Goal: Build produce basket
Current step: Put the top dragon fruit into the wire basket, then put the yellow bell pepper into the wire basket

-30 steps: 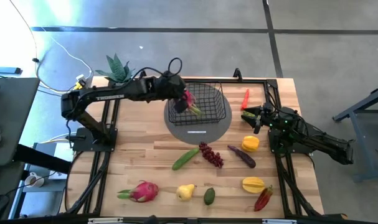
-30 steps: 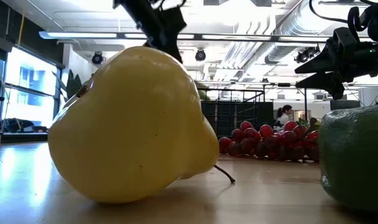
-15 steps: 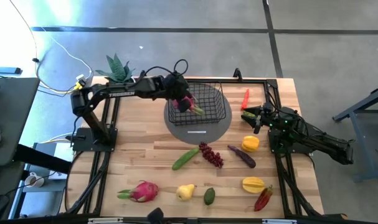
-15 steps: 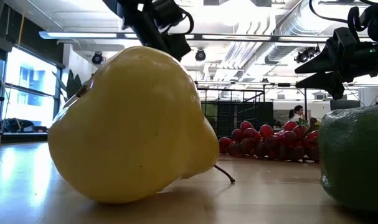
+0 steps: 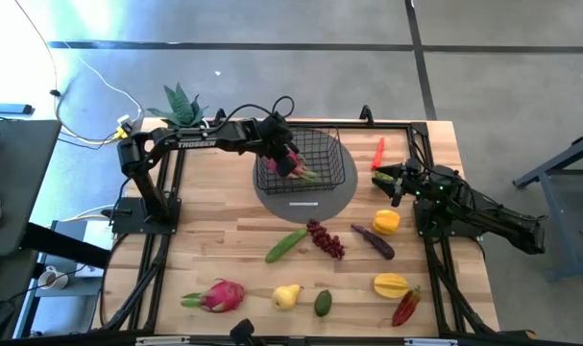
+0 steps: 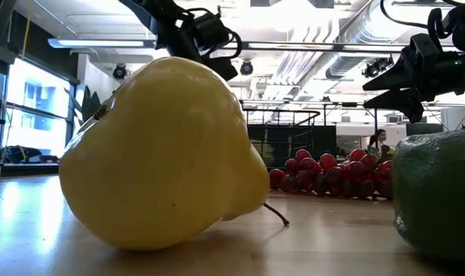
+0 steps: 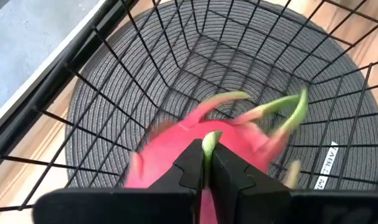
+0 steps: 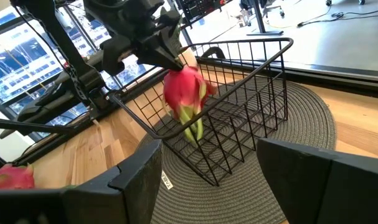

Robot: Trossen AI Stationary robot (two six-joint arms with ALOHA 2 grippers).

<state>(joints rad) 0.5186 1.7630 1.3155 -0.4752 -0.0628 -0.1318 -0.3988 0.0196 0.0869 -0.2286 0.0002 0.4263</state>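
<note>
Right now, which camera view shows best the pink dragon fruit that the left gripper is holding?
The right wrist view: the dragon fruit hangs whole from the left gripper above the basket. The left wrist view shows it blurred behind the fingers. The high view shows it small. The low view hides it behind the pear.

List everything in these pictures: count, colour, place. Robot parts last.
Basket: one, black wire, on round grey mat.
Dragon fruits: two, pink; one held over the basket, one at the table's near left.
Cucumber: one, green, centre.
Grapes: one bunch, red-purple, centre.
Pear: one, yellow, near edge.
Avocado: one, green, beside the pear.
Starfruit: one, yellow, near right.
Chillies: two, red; far right, near right.
Plant: one, green, far left.
Left hand: shut on the dragon fruit.
Right hand: open, right of the mat.
</note>
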